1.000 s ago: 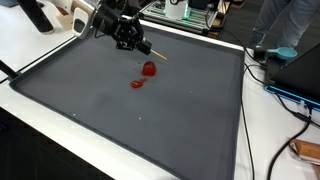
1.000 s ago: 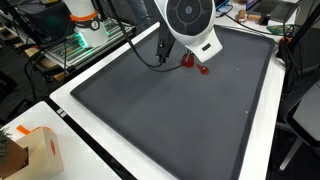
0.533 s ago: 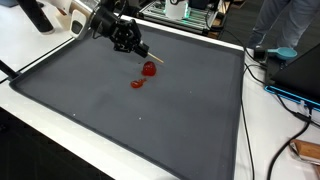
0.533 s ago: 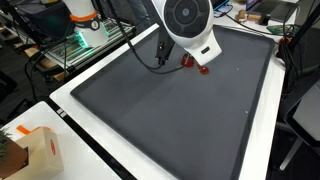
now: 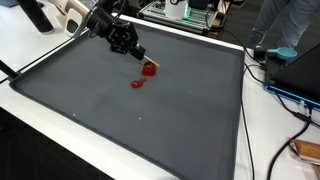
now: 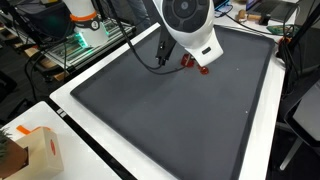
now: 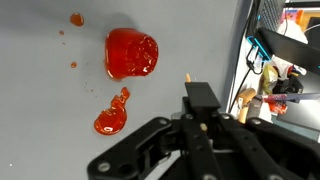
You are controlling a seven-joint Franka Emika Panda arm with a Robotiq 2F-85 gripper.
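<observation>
The hand (image 7: 200,106) is found clamped on a thin stick (image 7: 187,78), tip held just beside the red blob (image 7: 131,52); contact is judged to need a slight sideways shift.

My white wrist (image 6: 190,30) hangs over the far part of the dark grey mat (image 6: 170,110), hiding my jaws. Just beside it lie red smears (image 6: 204,70). A cardboard box (image 6: 35,150) sits on the white worktop (image 6: 105,155).
</observation>
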